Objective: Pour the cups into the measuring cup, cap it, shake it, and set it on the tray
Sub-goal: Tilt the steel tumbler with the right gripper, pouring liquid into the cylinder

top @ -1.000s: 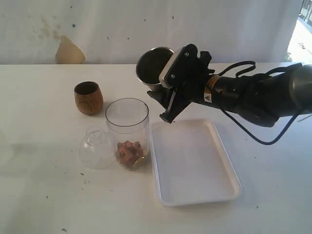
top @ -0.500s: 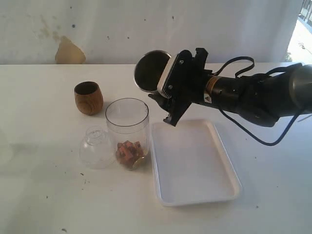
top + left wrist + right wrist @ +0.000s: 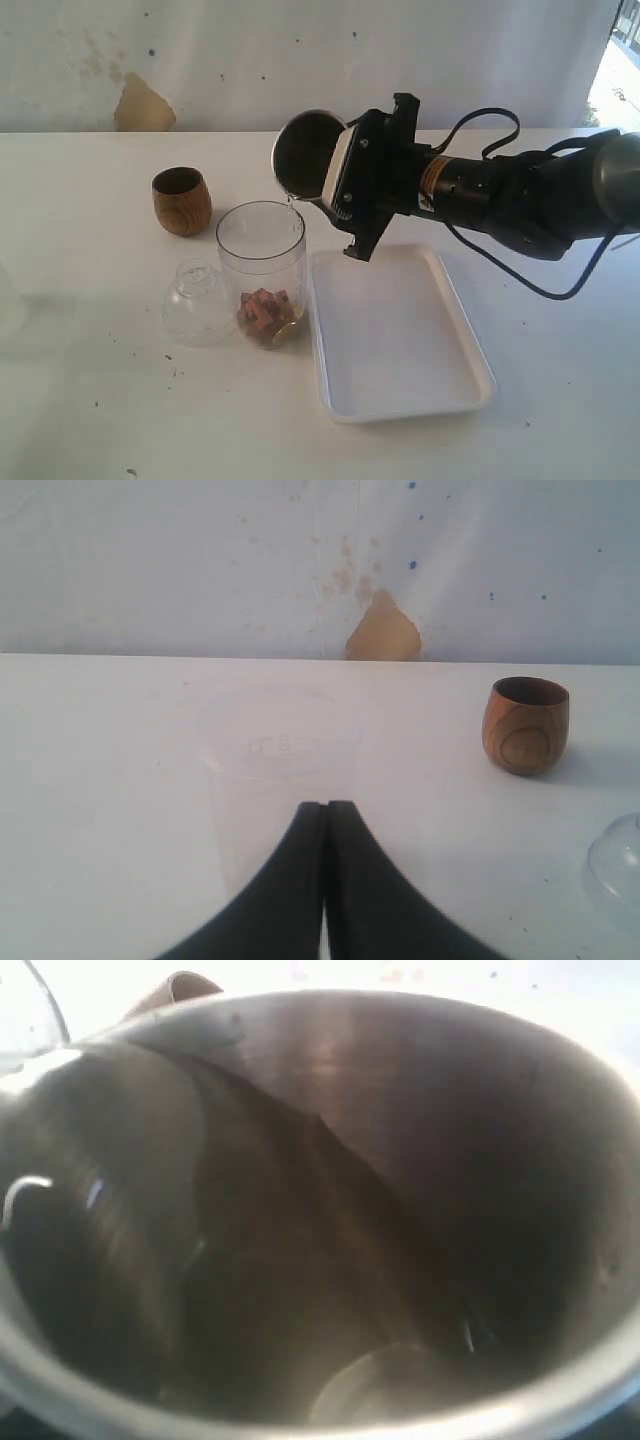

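Observation:
My right gripper is shut on the steel tumbler and holds it tipped on its side, mouth down-left over the measuring cup. A thin stream falls from its lip into that clear cylinder, which holds brown chunks. The tumbler's inside fills the right wrist view and hides the fingers. The clear dome cap lies against the measuring cup's left side. The wooden cup stands upright behind them. My left gripper is shut and empty, well above the table.
The white tray lies right of the measuring cup, below my right arm. A frosted translucent cup stands just beyond my left fingertips. The wooden cup and the cap's edge show in the left wrist view.
The right gripper has rolled the steel tumbler further over; liquid now runs out. The left gripper has not moved.

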Controlling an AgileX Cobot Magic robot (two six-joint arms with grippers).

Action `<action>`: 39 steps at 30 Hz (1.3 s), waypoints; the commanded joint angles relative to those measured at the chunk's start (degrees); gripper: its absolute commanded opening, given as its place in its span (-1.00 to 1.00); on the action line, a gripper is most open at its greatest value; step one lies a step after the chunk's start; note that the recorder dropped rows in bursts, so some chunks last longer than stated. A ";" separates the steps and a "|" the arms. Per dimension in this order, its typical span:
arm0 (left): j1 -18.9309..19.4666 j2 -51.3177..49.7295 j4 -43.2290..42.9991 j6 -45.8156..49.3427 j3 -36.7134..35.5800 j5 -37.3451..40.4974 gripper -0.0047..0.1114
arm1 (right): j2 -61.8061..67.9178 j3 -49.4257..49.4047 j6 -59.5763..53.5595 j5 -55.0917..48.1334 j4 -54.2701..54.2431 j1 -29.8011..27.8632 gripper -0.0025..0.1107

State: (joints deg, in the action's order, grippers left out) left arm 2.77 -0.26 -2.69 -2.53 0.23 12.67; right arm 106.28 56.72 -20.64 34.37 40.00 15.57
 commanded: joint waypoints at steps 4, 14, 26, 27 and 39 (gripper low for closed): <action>0.03 0.26 0.03 -0.06 -0.23 -0.57 -0.92 | -0.77 0.84 -3.63 2.93 -0.74 -0.01 -0.96; 0.03 0.26 0.03 -0.06 -0.23 -0.57 -0.92 | -0.77 0.84 -7.80 2.93 -0.74 -0.01 -0.96; 0.03 0.26 0.03 -0.06 -0.23 -0.57 -0.92 | -1.13 0.84 -9.28 3.41 -0.74 -0.01 -0.96; 0.03 0.26 0.03 -0.06 -0.23 -0.57 -0.92 | -1.13 0.84 -9.28 3.41 -0.74 -0.01 -0.96; 0.03 0.26 0.03 -0.06 -0.23 -0.57 -0.92 | -1.62 0.84 -9.16 4.80 -0.74 -0.01 -0.96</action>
State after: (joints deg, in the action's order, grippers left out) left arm 2.77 -0.26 -2.69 -2.53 0.23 12.67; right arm 105.96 56.84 -29.66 35.30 40.00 15.57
